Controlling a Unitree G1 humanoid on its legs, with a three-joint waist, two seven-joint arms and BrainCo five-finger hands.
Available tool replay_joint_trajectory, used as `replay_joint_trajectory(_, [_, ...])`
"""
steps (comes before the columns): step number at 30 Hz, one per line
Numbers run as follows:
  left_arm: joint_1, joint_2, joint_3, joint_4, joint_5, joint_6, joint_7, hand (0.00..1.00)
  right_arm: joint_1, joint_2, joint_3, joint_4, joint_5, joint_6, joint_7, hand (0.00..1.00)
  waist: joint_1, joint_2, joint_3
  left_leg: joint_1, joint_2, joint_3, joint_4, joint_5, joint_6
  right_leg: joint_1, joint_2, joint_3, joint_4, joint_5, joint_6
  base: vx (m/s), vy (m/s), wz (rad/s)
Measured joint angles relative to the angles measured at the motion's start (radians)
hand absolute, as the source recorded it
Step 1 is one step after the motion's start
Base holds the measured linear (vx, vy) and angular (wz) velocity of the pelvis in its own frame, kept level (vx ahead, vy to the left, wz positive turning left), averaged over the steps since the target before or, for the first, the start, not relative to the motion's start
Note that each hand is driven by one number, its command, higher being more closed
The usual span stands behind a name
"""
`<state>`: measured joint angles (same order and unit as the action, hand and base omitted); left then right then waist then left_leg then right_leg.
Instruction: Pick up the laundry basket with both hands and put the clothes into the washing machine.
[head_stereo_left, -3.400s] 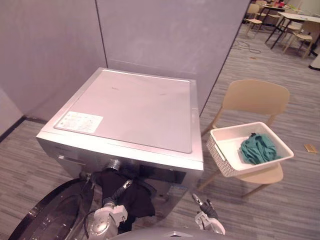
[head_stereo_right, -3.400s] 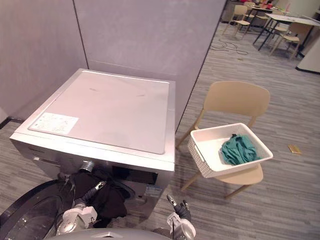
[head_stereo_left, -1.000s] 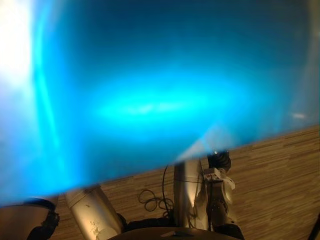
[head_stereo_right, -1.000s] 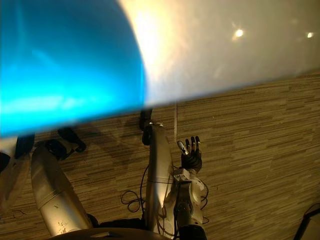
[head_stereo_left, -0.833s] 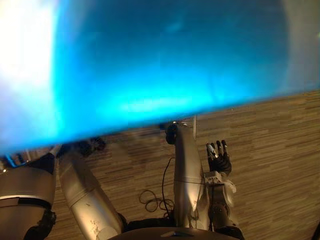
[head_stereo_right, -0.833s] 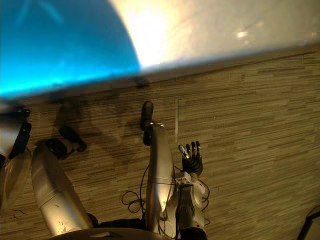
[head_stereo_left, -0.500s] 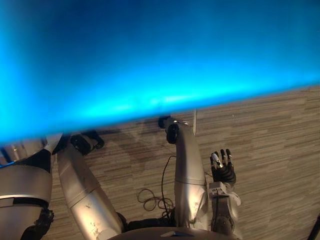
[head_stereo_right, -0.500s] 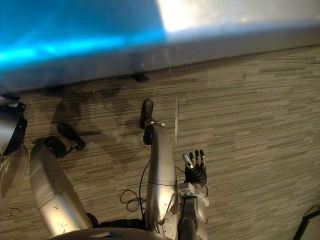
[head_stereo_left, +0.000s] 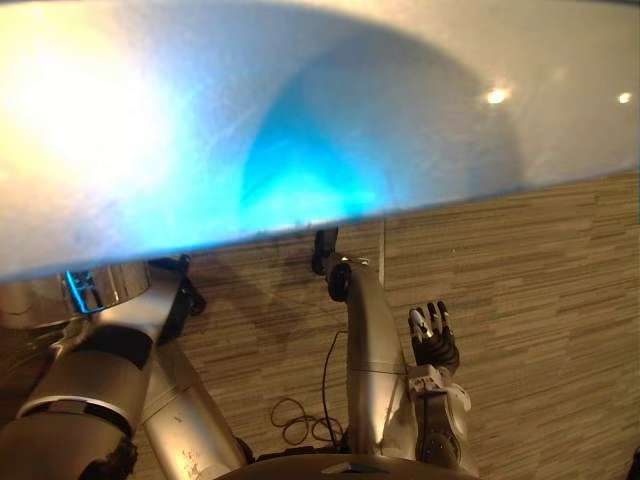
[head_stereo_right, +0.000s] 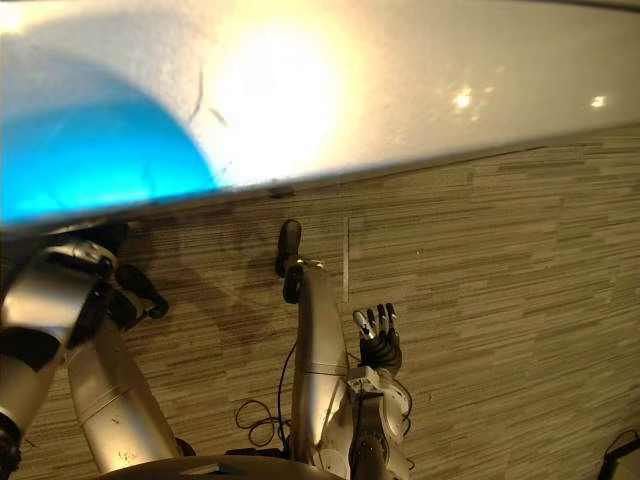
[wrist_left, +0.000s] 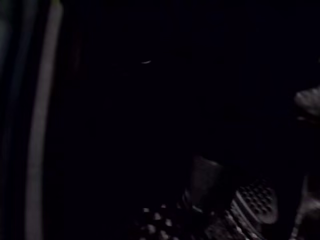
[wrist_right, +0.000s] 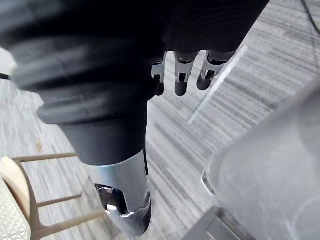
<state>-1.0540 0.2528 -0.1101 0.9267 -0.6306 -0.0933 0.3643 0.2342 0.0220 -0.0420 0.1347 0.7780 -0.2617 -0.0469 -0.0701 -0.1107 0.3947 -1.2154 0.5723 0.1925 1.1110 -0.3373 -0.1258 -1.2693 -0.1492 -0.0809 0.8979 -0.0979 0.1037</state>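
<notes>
Right wrist view gives me the clearest read: the right hand is open, its fingers straight and relaxed, holding nothing above the grey striped floor. In the left eye view I see the same hand low and near, right of centre, fingers pointing away from me and well clear of everything.

The washing machine sits very close to the head camera. Its pale top spreads across the whole far half of both eye views, washed with glare. A grey corner of its body also shows in the right wrist view, near the right hand but apart from it.

The left arm comes in from the near left and runs in under the near edge of that top. The left wrist view is almost black. All I make out is a patch of perforated metal, so I cannot tell whether the left hand is open or closed.

The laundry basket is in neither hand. I see just a pale perforated corner of it at the edge of the right wrist view, beside the wooden legs of a chair, well apart from the right hand.
</notes>
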Motion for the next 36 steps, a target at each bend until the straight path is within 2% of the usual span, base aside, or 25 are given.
replay_joint_trajectory(4, [0.229, -0.086, 0.181, -0.098, 0.074, 0.001, -0.002, 0.00, -0.026, 0.005, 0.015, 0.014, -0.001, 0.002, -0.008, 0.00, 0.005, 0.001, -0.002, 0.061, -0.011, -0.006, -0.026, 0.012, -0.005, 0.065, -0.012, -0.015, -0.008, -0.020, -0.008, -0.02, 0.010, 0.20])
replay_joint_trajectory(6, [0.325, -0.109, 0.226, -0.123, 0.127, 0.003, -0.006, 0.00, -0.034, 0.005, 0.021, 0.038, -0.003, 0.001, -0.008, 0.00, 0.005, 0.001, -0.003, 0.109, -0.026, 0.001, -0.059, 0.017, -0.005, 0.105, -0.021, -0.016, -0.021, -0.029, -0.012, -0.01, -0.018, 0.29])
replay_joint_trajectory(8, [0.500, -0.133, 0.271, -0.123, 0.204, 0.005, -0.026, 0.00, -0.058, 0.006, 0.021, 0.089, -0.013, 0.003, -0.009, 0.00, 0.012, 0.004, -0.004, 0.210, -0.052, 0.027, -0.136, 0.044, -0.015, 0.187, -0.034, -0.018, -0.058, -0.034, -0.020, 0.01, -0.052, 0.37])
replay_joint_trajectory(12, [0.722, -0.169, 0.312, -0.113, 0.235, 0.005, -0.050, 0.00, -0.079, 0.005, 0.019, 0.161, -0.031, 0.004, -0.023, 0.00, 0.031, 0.015, -0.007, 0.403, -0.121, 0.059, -0.273, 0.101, -0.030, 0.347, -0.079, -0.032, -0.102, -0.042, -0.010, 0.06, -0.061, 0.47])
replay_joint_trajectory(15, [0.845, -0.224, 0.347, -0.072, 0.301, 0.003, -0.086, 0.00, -0.091, 0.000, 0.018, 0.213, -0.039, 0.006, -0.027, 0.00, 0.054, 0.048, -0.025, 0.593, -0.167, 0.091, -0.387, 0.128, -0.033, 0.522, -0.097, -0.042, -0.170, -0.047, 0.002, 0.13, -0.027, 0.32])
replay_joint_trajectory(18, [0.966, -0.263, 0.388, -0.040, 0.346, -0.006, -0.128, 0.00, -0.091, -0.007, 0.020, 0.301, -0.040, 0.028, -0.023, 0.00, 0.065, 0.084, -0.086, 0.789, -0.196, 0.151, -0.518, 0.153, -0.029, 0.685, -0.097, -0.045, -0.274, -0.033, 0.016, 0.13, 0.010, -0.04])
replay_joint_trajectory(21, [1.041, -0.272, 0.416, -0.003, 0.404, -0.006, -0.161, 0.00, -0.077, -0.012, 0.011, 0.405, -0.081, 0.051, -0.020, 0.00, 0.061, 0.100, -0.154, 0.933, -0.215, 0.194, -0.656, 0.197, -0.039, 0.799, -0.092, -0.061, -0.357, -0.020, 0.015, 0.14, -0.031, -0.07])
replay_joint_trajectory(23, [1.081, -0.273, 0.427, 0.016, 0.439, -0.005, -0.180, 0.00, -0.075, -0.013, -0.023, 0.467, -0.111, 0.061, -0.016, 0.00, 0.054, 0.103, -0.196, 1.031, -0.234, 0.209, -0.763, 0.241, -0.049, 0.874, -0.088, -0.077, -0.400, -0.020, 0.015, 0.15, -0.075, 0.10])
replay_joint_trajectory(26, [1.120, -0.292, 0.433, 0.047, 0.491, -0.005, -0.201, 0.00, -0.094, -0.050, -0.083, 0.647, -0.184, 0.080, 0.003, 0.00, 0.057, 0.126, -0.278, 1.158, -0.246, 0.210, -0.919, 0.326, -0.055, 0.989, -0.059, -0.116, -0.481, -0.023, 0.012, 0.15, -0.082, 0.15])
replay_joint_trajectory(27, [1.122, -0.297, 0.431, 0.048, 0.493, -0.005, -0.204, 0.00, -0.100, -0.060, -0.091, 0.678, -0.200, 0.084, 0.003, 0.00, 0.057, 0.130, -0.284, 1.165, -0.245, 0.200, -0.922, 0.340, -0.052, 1.009, -0.056, -0.124, -0.498, -0.028, 0.012, 0.09, -0.056, 0.31])
replay_joint_trajectory(29, [1.115, -0.302, 0.416, 0.046, 0.481, -0.008, -0.219, 0.00, -0.111, -0.081, -0.102, 0.784, -0.254, 0.099, 0.001, 0.00, 0.052, 0.123, -0.291, 1.143, -0.246, 0.150, -0.849, 0.402, 0.023, 1.103, -0.057, -0.160, -0.587, -0.010, 0.013, 0.01, -0.074, 0.46])
replay_joint_trajectory(31, [1.111, -0.301, 0.410, 0.046, 0.467, -0.009, -0.220, 0.00, -0.120, -0.088, -0.113, 0.828, -0.276, 0.112, 0.000, 0.00, 0.055, 0.116, -0.294, 1.112, -0.245, 0.135, -0.769, 0.464, 0.081, 1.183, -0.054, -0.183, -0.673, 0.019, 0.006, 0.00, -0.070, 0.37])
replay_joint_trajectory(32, [1.105, -0.301, 0.407, 0.046, 0.462, -0.009, -0.219, 0.00, -0.119, -0.088, -0.119, 0.832, -0.276, 0.115, 0.000, 0.00, 0.058, 0.116, -0.293, 1.111, -0.244, 0.134, -0.751, 0.467, 0.082, 1.205, -0.050, -0.185, -0.696, 0.033, 0.004, 0.01, -0.043, 0.21])
replay_joint_trajectory(33, [1.103, -0.301, 0.380, 0.047, 0.457, -0.010, -0.219, 0.00, -0.124, -0.094, -0.120, 0.850, -0.276, 0.116, -0.005, 0.00, 0.066, 0.123, -0.291, 1.095, -0.253, 0.098, -0.684, 0.413, 0.032, 1.238, -0.040, -0.184, -0.738, 0.056, -0.002, 0.01, 0.024, -0.04])
replay_joint_trajectory(34, [1.103, -0.303, 0.369, 0.047, 0.457, -0.010, -0.220, 0.00, -0.133, -0.103, -0.122, 0.864, -0.276, 0.116, -0.008, 0.00, 0.072, 0.134, -0.290, 1.092, -0.278, 0.072, -0.645, 0.367, 0.006, 1.254, -0.038, -0.177, -0.758, 0.069, -0.006, 0.01, 0.115, -0.24])
replay_joint_trajectory(35, [1.109, -0.310, 0.339, 0.050, 0.457, -0.010, -0.223, 0.00, -0.147, -0.112, -0.128, 0.880, -0.276, 0.120, -0.009, 0.00, 0.077, 0.158, -0.293, 1.103, -0.367, 0.005, -0.621, 0.240, -0.014, 1.287, -0.029, -0.168, -0.808, 0.097, -0.008, 0.00, 0.160, -0.27])
replay_joint_trajectory(36, [1.109, -0.310, 0.332, 0.056, 0.458, -0.010, -0.224, 0.00, -0.149, -0.114, -0.130, 0.884, -0.278, 0.118, -0.008, 0.00, 0.077, 0.163, -0.295, 1.117, -0.393, -0.015, -0.639, 0.197, -0.008, 1.298, -0.019, -0.161, -0.825, 0.100, -0.006, 0.00, 0.199, -0.32])
